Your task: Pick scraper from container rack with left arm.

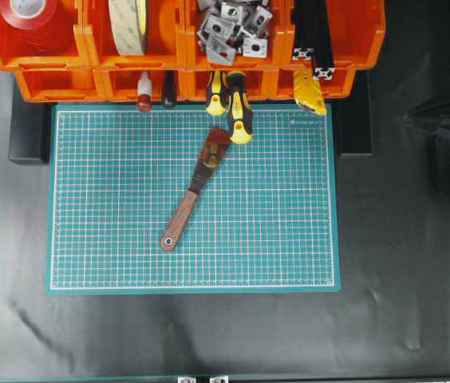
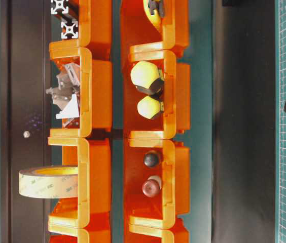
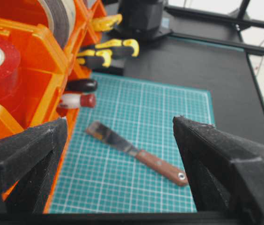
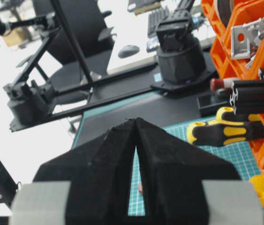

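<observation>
Sideways on, the orange container rack (image 2: 100, 96) shows two rows of bins: tape roll (image 2: 49, 181) and metal brackets (image 2: 66, 96) in one, yellow handle ends (image 2: 148, 91) and dark knobs (image 2: 151, 174) in the other.

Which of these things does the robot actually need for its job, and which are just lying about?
Needed:
scraper, lying on the green mat
orange container rack
left gripper, open

Lying about:
yellow-and-black screwdrivers
red-knobbed tool
tape rolls
metal brackets
right gripper, closed
</observation>
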Available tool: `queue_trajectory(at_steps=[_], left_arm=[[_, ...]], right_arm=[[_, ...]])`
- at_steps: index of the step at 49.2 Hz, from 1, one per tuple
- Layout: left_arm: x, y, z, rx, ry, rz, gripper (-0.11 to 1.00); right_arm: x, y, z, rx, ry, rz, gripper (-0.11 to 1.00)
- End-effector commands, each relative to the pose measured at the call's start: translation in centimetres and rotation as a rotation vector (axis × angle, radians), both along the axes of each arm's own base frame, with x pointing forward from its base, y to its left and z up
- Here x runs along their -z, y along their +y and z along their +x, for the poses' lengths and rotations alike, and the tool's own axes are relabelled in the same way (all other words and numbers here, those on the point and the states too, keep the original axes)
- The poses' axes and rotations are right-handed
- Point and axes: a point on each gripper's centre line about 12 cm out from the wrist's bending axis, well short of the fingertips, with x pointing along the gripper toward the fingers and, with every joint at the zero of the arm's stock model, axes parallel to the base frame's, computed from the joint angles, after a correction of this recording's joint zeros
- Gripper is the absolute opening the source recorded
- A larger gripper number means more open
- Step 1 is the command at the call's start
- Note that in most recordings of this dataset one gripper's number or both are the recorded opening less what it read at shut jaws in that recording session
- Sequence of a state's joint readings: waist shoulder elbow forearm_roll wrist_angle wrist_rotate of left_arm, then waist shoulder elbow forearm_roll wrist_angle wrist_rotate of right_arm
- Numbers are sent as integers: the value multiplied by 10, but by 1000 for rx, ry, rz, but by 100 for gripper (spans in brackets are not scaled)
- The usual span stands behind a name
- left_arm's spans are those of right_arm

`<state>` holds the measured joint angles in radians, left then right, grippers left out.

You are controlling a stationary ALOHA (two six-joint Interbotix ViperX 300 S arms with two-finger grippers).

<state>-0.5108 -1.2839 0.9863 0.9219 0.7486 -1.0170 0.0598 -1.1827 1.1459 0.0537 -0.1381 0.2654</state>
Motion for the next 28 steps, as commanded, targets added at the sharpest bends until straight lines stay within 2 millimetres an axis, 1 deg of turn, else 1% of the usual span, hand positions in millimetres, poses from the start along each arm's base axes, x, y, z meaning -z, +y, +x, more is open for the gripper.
queue_trajectory(at_steps=[1, 21, 28], left_arm=[[-2, -2, 3, 7, 0, 7, 88], [-2, -2, 2, 6, -2, 6, 88], [-2, -2, 3, 8, -4, -6, 88]], right_arm=[[-13, 0, 1, 1, -26, 3, 0], [-10, 0, 2, 0, -11, -2, 0], [-12, -3, 1, 21, -25, -3, 0]])
